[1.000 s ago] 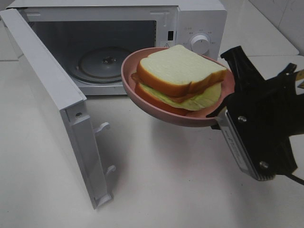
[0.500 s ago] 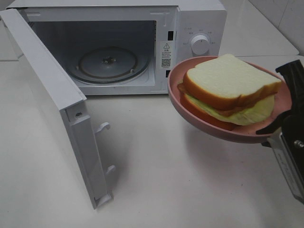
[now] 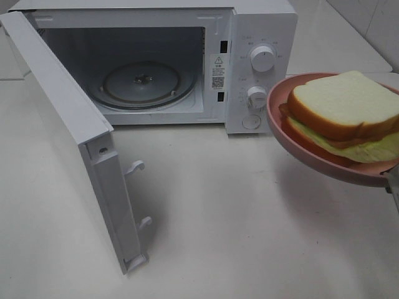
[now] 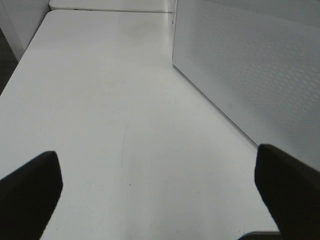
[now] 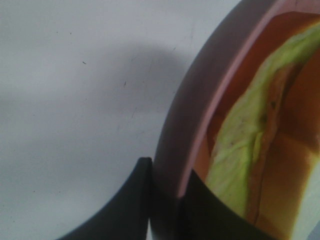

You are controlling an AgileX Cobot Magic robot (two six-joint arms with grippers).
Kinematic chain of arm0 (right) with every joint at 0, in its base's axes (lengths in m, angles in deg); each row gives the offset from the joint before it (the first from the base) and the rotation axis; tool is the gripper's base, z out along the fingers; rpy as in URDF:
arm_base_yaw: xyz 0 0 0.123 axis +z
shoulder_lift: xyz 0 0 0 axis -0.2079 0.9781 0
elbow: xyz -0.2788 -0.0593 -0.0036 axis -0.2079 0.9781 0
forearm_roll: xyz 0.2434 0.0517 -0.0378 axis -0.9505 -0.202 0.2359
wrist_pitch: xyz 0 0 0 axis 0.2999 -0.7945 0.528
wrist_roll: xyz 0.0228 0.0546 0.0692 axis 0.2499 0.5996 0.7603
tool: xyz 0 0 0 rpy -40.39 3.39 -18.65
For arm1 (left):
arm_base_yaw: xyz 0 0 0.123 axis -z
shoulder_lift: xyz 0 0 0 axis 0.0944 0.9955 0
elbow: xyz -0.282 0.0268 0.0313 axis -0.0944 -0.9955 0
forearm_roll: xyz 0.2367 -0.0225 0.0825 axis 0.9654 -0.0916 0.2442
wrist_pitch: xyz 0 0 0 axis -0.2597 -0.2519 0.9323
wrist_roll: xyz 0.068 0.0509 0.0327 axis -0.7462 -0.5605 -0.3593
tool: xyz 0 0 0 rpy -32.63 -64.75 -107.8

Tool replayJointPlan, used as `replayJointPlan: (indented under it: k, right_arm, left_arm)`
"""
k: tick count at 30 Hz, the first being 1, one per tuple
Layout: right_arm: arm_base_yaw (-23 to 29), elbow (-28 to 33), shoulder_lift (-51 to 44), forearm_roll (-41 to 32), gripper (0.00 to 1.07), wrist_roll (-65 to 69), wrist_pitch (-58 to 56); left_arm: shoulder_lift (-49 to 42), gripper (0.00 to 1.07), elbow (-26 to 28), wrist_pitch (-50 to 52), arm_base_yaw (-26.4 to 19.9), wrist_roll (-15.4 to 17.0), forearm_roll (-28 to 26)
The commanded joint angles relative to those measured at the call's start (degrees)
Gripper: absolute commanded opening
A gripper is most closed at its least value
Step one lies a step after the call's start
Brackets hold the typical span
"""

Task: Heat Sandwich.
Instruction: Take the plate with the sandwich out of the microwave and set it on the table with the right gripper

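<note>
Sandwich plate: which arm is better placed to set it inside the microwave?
Right. Its gripper already pinches the pink plate rim, sandwich aboard. The left gripper is open, empty, beside the microwave door.

I see a white table [image 3: 237, 224] with a smooth, matte top carrying everything here, and a seam line crosses it at the back right. On it sits a white microwave [image 3: 259, 25] toward the back, with its door [image 3: 68, 134] swung wide open to the left and the lower edge just above the tabletop. In the left wrist view I see bare tabletop with a few faint scuffs beside the door's perforated panel.
</note>
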Motion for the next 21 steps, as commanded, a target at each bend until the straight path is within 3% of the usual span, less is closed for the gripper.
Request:
replayJointPlan:
  k: [1, 21]
  right_arm:
    - [0.1, -0.2, -0.5, 2.3, 0.02, 3.8, 0.5]
    - [0.1, -0.2, -0.5, 12.8, 0.02, 21.4, -7.4]
  left_arm:
    - [-0.3, 0.98, -0.2, 0.7, -0.2, 0.2, -0.1]
    - [-0.3, 0.98, -0.2, 0.7, -0.2, 0.2, -0.1]
